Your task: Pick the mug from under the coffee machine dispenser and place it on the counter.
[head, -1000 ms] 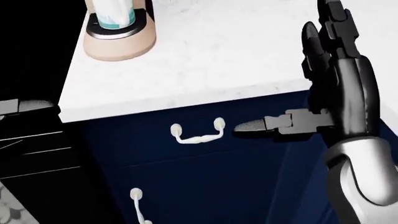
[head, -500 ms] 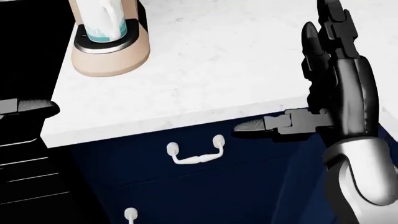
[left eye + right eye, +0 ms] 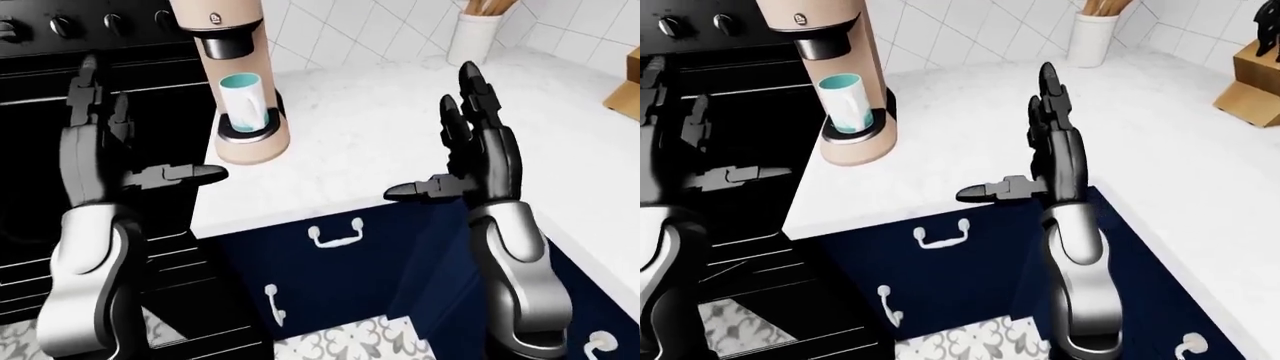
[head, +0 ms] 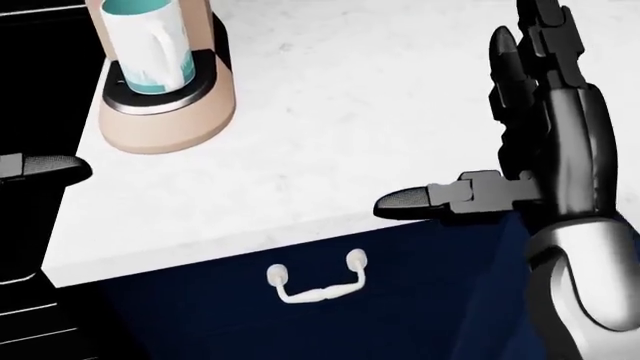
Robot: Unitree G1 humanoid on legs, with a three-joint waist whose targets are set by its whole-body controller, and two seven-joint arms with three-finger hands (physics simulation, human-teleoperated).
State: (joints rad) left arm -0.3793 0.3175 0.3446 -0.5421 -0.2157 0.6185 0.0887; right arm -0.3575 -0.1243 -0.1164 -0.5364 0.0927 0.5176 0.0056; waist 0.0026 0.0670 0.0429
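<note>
A white mug (image 3: 243,100) with a teal inside stands on the drip tray of a tan coffee machine (image 3: 240,82), under its dispenser, at the left end of the white counter (image 3: 400,142). The mug also shows at the top left of the head view (image 4: 147,46). My left hand (image 3: 110,150) is open, raised over the black stove to the left of the machine. My right hand (image 3: 470,150) is open, fingers up, thumb out, over the counter's near edge, well right of the mug. Neither hand touches the mug.
A black stove (image 3: 100,82) stands left of the counter. Navy cabinet drawers with white handles (image 3: 335,236) sit below. A white utensil holder (image 3: 473,34) stands at the tiled wall. A wooden knife block (image 3: 1252,90) is at the right.
The head view has shifted: the counter and coffee machine sit lower and nearer in the picture, and more of the mug shows. Both hands keep the same open pose.
</note>
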